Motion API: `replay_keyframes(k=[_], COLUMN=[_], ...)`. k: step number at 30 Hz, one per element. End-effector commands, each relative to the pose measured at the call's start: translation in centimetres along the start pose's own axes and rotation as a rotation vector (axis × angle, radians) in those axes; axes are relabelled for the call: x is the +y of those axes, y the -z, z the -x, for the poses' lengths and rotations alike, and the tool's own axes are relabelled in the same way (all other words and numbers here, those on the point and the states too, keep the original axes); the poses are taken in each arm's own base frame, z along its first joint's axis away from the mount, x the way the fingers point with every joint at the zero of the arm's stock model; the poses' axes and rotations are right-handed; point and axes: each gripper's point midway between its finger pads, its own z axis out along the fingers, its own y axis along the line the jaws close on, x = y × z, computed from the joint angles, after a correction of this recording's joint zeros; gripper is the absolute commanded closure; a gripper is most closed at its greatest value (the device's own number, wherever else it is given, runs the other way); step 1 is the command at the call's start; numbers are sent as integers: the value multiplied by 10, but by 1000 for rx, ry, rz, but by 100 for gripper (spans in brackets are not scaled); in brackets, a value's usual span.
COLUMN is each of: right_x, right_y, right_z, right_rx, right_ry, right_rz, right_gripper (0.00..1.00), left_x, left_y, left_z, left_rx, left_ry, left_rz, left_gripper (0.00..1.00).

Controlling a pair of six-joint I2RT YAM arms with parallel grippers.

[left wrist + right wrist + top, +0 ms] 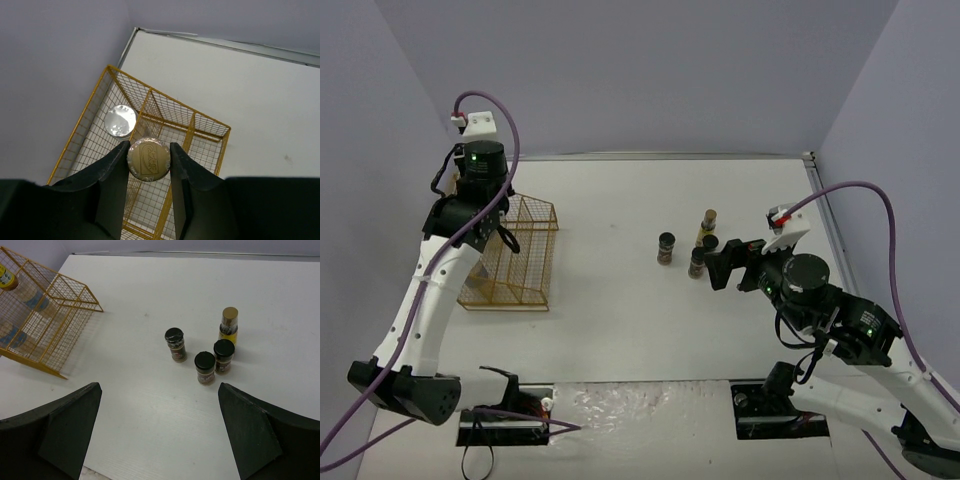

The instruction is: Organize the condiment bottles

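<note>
My left gripper [148,165] is shut on a slim bottle with a gold cap [148,156] and holds it upright over the gold wire rack [165,97]. A white bottle's silver cap [120,121] shows inside the rack. In the top view the left gripper [500,235] hangs over the rack [525,270]. Three black-capped jars [175,344] [205,367] [223,356] and a slim yellow bottle [229,325] stand grouped on the table. My right gripper [160,430] is open and empty, just short of them, also in the top view [717,265].
The rack [45,315] stands at the table's left side with white bottles [35,300] behind its mesh. A metal strip [235,45] edges the table's far side, with grey walls beyond. The white table [620,310] lies between rack and jars.
</note>
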Motion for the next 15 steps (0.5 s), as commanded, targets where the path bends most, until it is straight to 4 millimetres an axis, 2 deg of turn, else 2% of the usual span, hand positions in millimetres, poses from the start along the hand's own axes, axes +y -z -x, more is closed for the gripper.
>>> replay_keyframes(k=[1,5,15], right_x=[17,17,13], right_y=[-8,-7,-2], right_z=[15,12,5], right_rx=[-51,-48,-49], right_ry=[-9,-15,-46], right_rz=[62,66,72], right_gripper=[0,0,0], left_x=[21,14,3], left_y=[1,-11,-35], left_z=[14,-4,-23], left_rx=[-51,-12,-21], left_ry=[109,133,203], left_rz=[31,17,26], left_gripper=[100,100,100])
